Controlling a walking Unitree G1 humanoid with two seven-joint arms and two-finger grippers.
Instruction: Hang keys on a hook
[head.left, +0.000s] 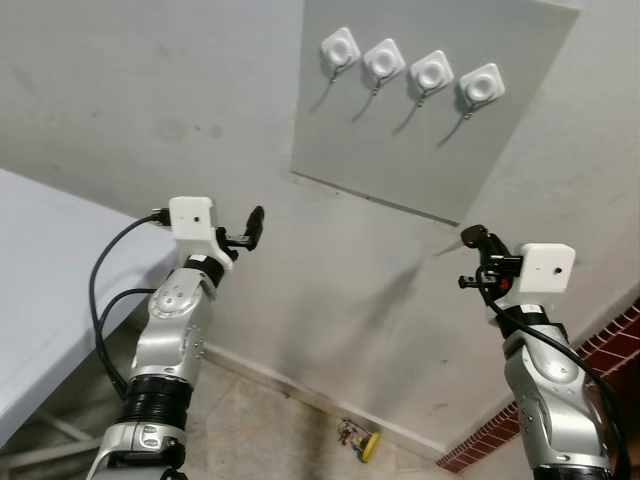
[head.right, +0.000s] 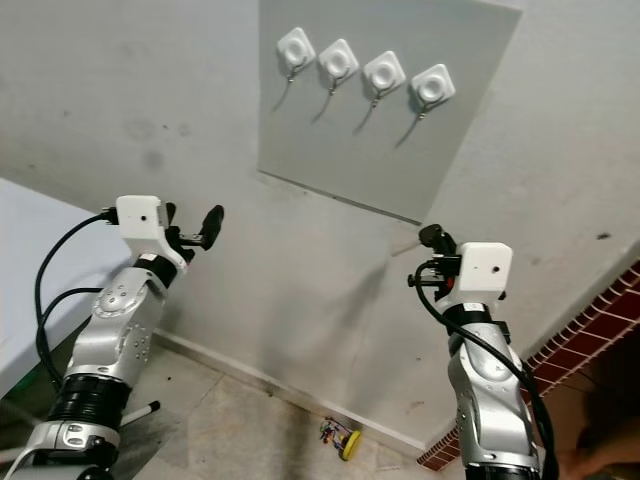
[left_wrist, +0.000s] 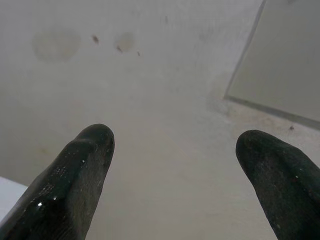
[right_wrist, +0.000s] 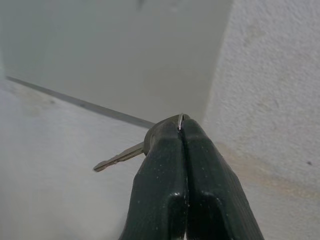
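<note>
- My right gripper (right_wrist: 181, 131) is pressed together on the key (right_wrist: 120, 157), pinching its ring at the tips, below the board's (head.left: 420, 150) lower right corner.
- My left gripper (left_wrist: 175, 165) is spread and holds nothing, facing the bare wall.
- Four hooks (head.left: 481, 88) sit in a row high on the board, well above the key.
- To do this well, I judge I must raise the right arm and bring the ring over one hook's prong.
- The key's long axis runs sideways from my fingertips, blade pointing away from the pinch and slightly down.
</note>
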